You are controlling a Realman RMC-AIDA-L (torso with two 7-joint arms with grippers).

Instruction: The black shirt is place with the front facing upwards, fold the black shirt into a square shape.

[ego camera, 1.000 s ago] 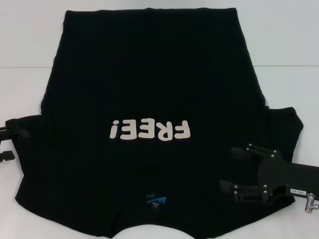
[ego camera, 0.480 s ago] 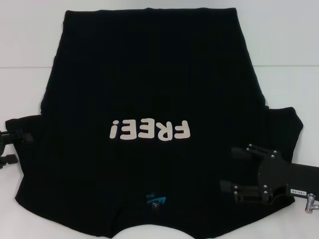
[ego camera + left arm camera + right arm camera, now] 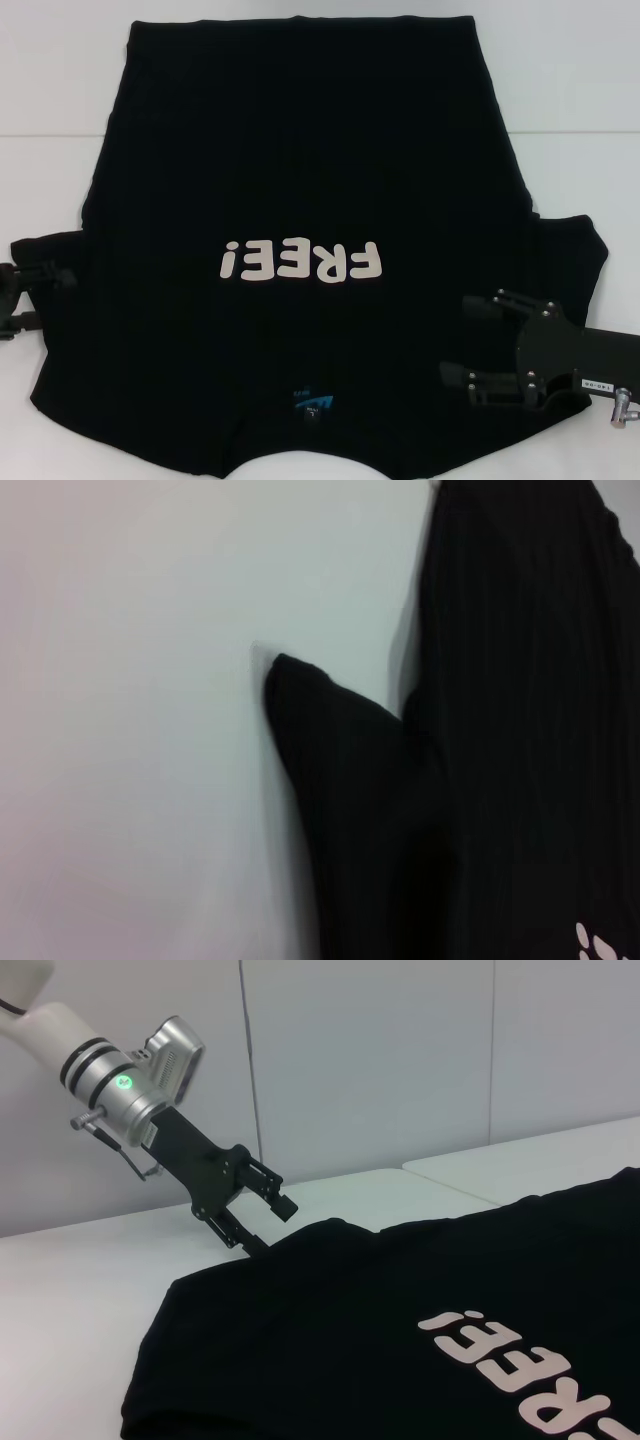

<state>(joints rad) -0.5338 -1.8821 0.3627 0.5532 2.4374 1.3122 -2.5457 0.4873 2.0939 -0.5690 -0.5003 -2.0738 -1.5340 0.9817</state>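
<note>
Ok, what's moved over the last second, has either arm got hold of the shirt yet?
The left gripper has crept inward along the table to the black shirt's left sleeve tip, open, nothing gripped yet. The right gripper hangs open over the right shoulder area as before, and the shirt lies flat, unmoved.

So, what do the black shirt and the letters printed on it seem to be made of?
The black shirt looks like soft matte knit cloth: it lies limp and flat and shows fine ribbed lines in the left wrist view. The "FREE!" letters look like a smooth cream print or flock laid on the cloth, with crisp edges; which one is unclear.
</note>
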